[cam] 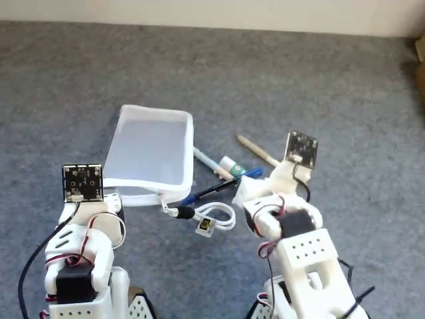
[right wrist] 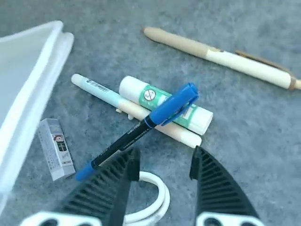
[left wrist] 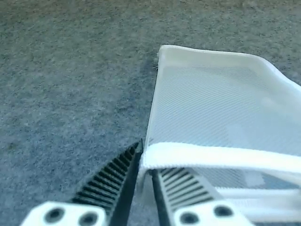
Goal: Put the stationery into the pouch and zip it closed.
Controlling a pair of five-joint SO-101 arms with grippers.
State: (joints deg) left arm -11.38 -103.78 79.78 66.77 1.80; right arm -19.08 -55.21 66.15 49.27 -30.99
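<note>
Centrally, white mesh pouch [cam: 149,156] flat on grey carpet [cam: 299,80], zip side toward the arms and unzipped. At its near corner, left gripper [left wrist: 146,176] pinched almost fully closed on the pouch rim, which sits lifted between the jaws. Beside the pouch mouth, right gripper [right wrist: 162,157] partly open, holding nothing, poised above the stationery. Blue pen [right wrist: 141,129] laid across a green-banded glue stick [right wrist: 138,92] and a pale slim pen [right wrist: 99,89]. Beige pen [right wrist: 221,56] apart, farther out. Small eraser [right wrist: 56,148] near the pouch edge. White cord loop [right wrist: 153,197] beneath the right gripper.
</note>
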